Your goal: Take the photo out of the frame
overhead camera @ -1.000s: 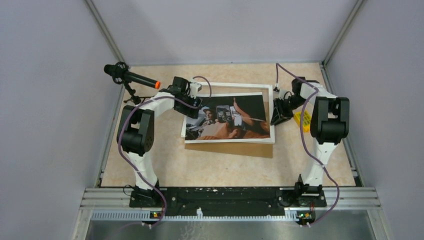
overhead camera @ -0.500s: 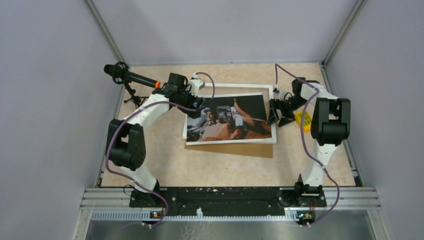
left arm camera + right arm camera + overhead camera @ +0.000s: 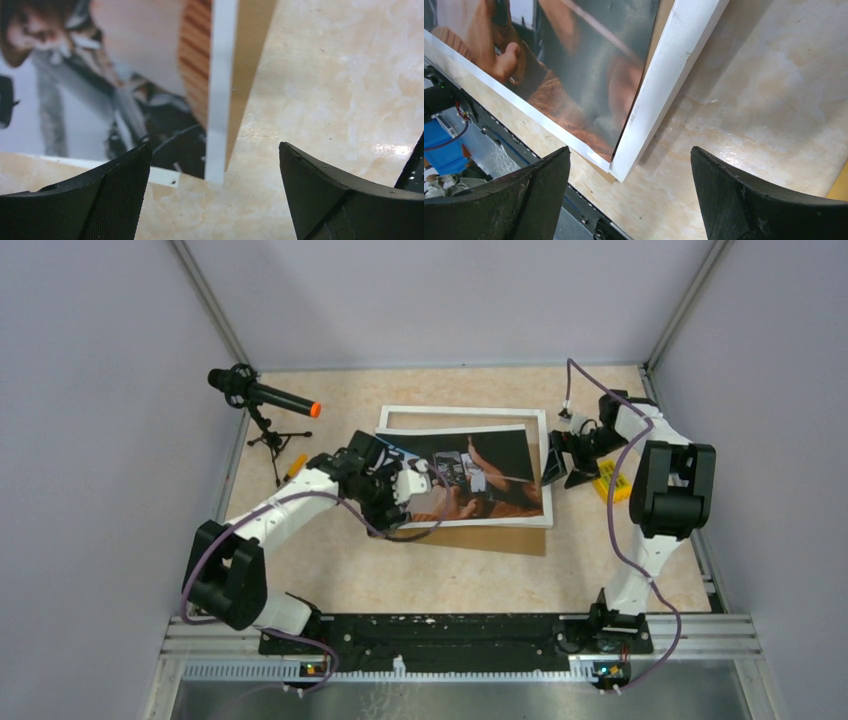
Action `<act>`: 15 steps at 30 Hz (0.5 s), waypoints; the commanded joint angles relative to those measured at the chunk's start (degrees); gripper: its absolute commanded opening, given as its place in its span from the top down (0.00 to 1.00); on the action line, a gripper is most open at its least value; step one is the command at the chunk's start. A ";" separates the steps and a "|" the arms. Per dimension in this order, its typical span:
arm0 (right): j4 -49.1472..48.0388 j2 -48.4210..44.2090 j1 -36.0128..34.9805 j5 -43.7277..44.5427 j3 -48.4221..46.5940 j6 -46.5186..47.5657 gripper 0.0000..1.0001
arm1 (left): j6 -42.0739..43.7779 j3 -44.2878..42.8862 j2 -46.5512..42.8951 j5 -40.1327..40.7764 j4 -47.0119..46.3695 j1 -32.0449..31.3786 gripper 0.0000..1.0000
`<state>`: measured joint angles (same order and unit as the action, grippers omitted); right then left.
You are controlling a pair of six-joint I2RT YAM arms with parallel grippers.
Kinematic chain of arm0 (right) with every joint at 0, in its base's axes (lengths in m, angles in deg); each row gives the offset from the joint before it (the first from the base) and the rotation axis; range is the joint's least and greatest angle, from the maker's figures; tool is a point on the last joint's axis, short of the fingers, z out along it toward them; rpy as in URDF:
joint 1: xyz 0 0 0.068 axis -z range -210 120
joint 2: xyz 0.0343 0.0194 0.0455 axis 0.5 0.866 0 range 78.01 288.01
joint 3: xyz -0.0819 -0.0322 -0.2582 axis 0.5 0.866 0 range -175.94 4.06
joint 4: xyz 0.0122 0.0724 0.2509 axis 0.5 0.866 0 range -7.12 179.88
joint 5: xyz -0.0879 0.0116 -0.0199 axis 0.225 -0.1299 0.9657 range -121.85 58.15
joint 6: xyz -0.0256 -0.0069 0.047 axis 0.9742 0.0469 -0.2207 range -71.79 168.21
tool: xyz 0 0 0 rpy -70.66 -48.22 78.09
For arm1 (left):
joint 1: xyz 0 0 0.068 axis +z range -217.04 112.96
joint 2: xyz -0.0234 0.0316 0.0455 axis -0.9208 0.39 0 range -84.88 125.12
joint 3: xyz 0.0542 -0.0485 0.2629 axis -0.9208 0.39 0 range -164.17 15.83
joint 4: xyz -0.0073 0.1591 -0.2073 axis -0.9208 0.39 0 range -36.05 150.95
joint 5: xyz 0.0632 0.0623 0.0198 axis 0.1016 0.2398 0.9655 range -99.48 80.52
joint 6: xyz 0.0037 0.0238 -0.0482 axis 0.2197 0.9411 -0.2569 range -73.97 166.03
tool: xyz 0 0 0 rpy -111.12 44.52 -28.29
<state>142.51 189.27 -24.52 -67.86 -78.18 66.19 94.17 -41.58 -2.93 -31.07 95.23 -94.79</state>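
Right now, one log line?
left gripper open over corner of glossy dark photo print; right gripper open at thin white rectangular frame; print atop frame

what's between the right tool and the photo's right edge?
Just the thin white border of the rectangular picture frame, running along the dark glossy photo print's edge. Right wrist view shows it below the open right tool.

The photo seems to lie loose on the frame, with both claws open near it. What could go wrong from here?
1. The left gripper hangs open over the photo corner, with a brown board right underneath: closing there might pinch both, or crease the print.
2. The left arm's cable loops low over the photo and could drag it.
3. The right gripper is open at the frame edge, a yellow block close by; a swing might knock it.
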 commanded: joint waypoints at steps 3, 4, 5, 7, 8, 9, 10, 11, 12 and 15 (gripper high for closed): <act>0.84 -3.10 0.41 -3.01 -1.19 1.00 0.12 | 4.93 7.52 -2.46 10.71 -12.11 -7.15 0.01; 0.85 -3.17 0.46 -3.05 -1.16 1.00 0.12 | 4.42 7.49 -1.37 11.82 -13.48 -7.42 0.01; 0.96 -3.20 0.42 -3.07 -1.18 1.02 0.12 | 3.61 6.99 -0.10 13.18 -14.48 -7.48 0.01; 1.01 -3.47 0.48 -2.98 -1.22 1.15 0.12 | 1.33 5.14 2.79 16.20 -16.31 -7.45 0.03; 1.13 -3.45 0.48 -2.91 -1.31 1.20 0.12 | 0.63 4.05 3.93 17.05 -17.05 -7.40 0.04; 1.28 -3.42 0.50 -2.96 -1.27 1.33 0.12 | 0.23 3.19 4.71 17.24 -17.55 -7.36 0.05; 1.45 -3.51 0.54 -3.01 -1.29 1.40 0.12 | 0.18 2.56 5.17 17.02 -18.14 -7.39 0.05; 1.59 -3.52 0.63 -2.94 -1.34 1.45 0.12 | 0.34 2.18 5.46 16.56 -18.57 -7.47 0.05; 1.61 -3.51 0.71 -2.98 -1.35 1.60 0.12 | 0.62 1.87 5.80 16.10 -18.86 -7.49 0.05; 1.88 -3.59 1.00 -3.12 -1.60 1.77 0.12 | 0.09 0.37 7.23 16.59 -18.55 -7.40 0.05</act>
<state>143.89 189.12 -24.35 -69.56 -78.18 66.54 95.46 -37.69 3.43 -15.77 80.22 -102.29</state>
